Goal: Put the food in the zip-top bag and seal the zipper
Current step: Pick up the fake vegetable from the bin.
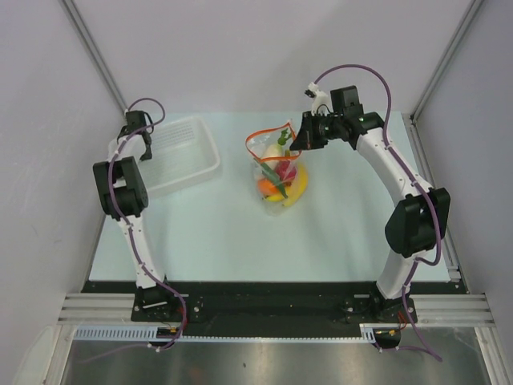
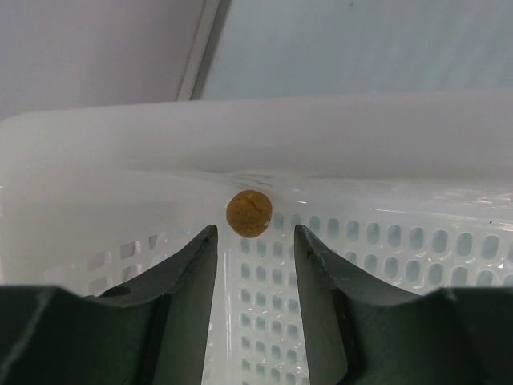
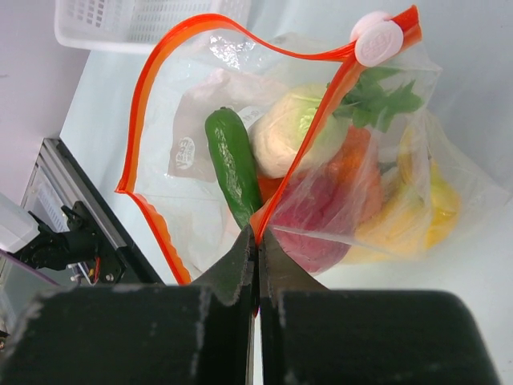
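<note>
The pale, smooth table (image 1: pixel 240 241) spreads out ahead of my two bases. My right arm arches up and bends back in toward 12 o'clock, and the right gripper (image 1: pixel 298 138) comes at the bag from its 2 o'clock side. My left arm stands nearly upright with its wrist tipped down, so the left gripper (image 2: pixel 255 249) hangs over the white tray (image 1: pixel 212 152) at 10 o'clock. The tray is a rigid plastic basket with rounded corners and rows of oval slots in its walls.

The zip-top bag (image 3: pixel 192 184) lies just past the table's centre, toward 1 o'clock. It is clear, crinkled and floppy, and its mouth gapes. Inside it are the banana bunch (image 3: pixel 433 208), waxy yellow, at 3 o'clock, a red fruit (image 3: pixel 321 212) beside it, a white radish (image 3: pixel 288 132) with frilly green leaves, a carrot (image 3: pixel 353 156) and a glossy long green pepper (image 3: pixel 232 164).

The zipper (image 3: pixel 136 120), a thin red-orange strip, loops around the open mouth. My right jaws are pressed flat together on it where its two sides meet. A round pinkish-white slider (image 3: pixel 377 38) sits on the strip's far end at 1 o'clock.

My left jaws are parted and grip nothing. Just past their tips, a small matte brown ball (image 2: pixel 248 212) rests against the tray wall.
</note>
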You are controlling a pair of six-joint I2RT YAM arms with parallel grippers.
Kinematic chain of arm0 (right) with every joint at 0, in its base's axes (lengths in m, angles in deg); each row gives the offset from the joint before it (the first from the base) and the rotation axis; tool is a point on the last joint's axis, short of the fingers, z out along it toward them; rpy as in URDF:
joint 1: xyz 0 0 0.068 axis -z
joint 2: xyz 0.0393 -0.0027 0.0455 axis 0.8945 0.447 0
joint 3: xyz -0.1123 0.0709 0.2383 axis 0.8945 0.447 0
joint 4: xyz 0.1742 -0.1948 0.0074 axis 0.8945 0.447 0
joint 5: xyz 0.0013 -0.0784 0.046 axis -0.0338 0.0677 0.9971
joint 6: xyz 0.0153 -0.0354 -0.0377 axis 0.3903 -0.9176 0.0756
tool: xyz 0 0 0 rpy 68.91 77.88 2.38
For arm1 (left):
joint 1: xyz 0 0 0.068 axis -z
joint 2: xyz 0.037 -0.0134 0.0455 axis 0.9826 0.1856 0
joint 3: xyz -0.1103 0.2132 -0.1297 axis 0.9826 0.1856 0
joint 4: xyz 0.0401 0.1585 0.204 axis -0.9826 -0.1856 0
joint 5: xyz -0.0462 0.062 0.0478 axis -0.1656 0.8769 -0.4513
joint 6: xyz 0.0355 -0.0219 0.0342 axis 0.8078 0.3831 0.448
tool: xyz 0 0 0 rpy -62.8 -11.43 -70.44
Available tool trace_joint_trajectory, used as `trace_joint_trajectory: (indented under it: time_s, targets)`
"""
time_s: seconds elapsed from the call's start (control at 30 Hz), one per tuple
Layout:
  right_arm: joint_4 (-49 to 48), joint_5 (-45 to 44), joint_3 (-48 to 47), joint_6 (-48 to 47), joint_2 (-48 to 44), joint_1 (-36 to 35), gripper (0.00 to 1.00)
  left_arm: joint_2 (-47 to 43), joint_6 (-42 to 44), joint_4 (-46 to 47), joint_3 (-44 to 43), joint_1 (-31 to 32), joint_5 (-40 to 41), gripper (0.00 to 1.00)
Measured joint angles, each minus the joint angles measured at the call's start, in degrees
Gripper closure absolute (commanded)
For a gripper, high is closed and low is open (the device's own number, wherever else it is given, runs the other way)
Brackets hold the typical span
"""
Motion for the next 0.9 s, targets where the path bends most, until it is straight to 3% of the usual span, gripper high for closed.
trace_joint_trajectory:
  time_s: [0.47,0.7,0.9]
  targets:
    - [0.0,-0.2,-0.5,0.0,1.2,0.0,1.0,2.3,1.1,1.4,-1.2,0.0,-1.3,0.55]
    - [0.0,-0.2,-0.7,0.1,1.3,0.1,1.0,3.2,1.1,1.4,-2.7,0.0,-2.4,0.69]
    - [0.0,-0.2,-0.7,0.2,1.4,0.0,1.0,3.2,0.9,1.0,-2.9,0.0,-3.7,0.73]
